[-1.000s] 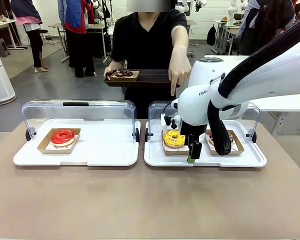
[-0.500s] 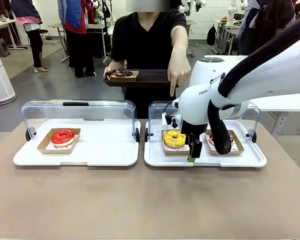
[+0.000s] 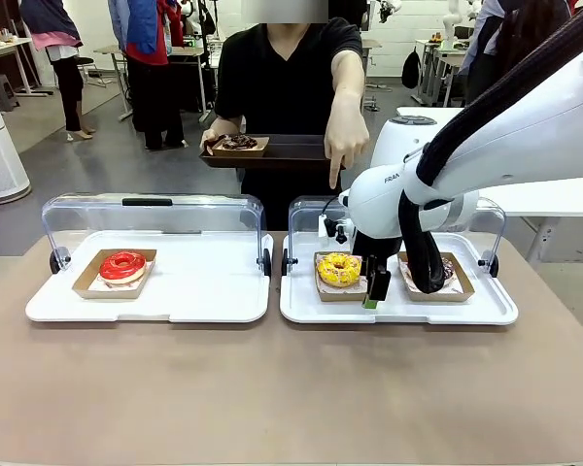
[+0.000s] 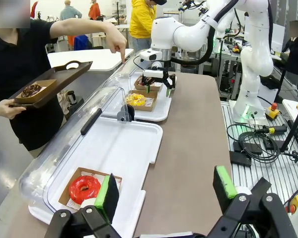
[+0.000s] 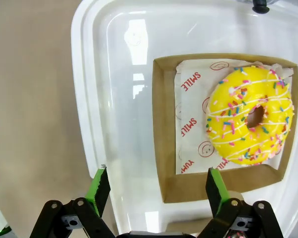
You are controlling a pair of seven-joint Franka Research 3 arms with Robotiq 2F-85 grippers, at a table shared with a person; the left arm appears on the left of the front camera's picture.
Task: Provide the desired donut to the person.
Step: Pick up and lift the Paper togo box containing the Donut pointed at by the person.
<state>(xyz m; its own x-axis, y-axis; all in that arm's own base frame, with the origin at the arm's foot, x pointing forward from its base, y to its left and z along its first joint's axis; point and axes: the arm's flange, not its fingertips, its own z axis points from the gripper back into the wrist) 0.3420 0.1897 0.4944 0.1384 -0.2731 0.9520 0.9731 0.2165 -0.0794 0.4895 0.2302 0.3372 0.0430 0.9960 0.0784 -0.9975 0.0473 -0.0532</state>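
donut boxes sat on two white trays on the table (image 3: 272, 388). the yellow donut (image 3: 338, 269) lay in its box (image 3: 323, 291) on the right-hand tray (image 3: 301, 307), and the person (image 3: 282, 78) held a pointing hand (image 3: 347, 136) above it, finger down. the right pincer (image 3: 374, 296) hung just beside that donut, spread, a box corner between its pads (image 5: 100, 188), pinching nothing. the red donut (image 3: 123, 265) lay on the left tray (image 3: 204, 291). the left pincer (image 4: 166, 191) was spread too, held well above the table, off to the side of that tray. the person's other hand (image 3: 214, 136) carried a dark tray (image 3: 291, 153) with a chocolate donut (image 3: 240, 143).
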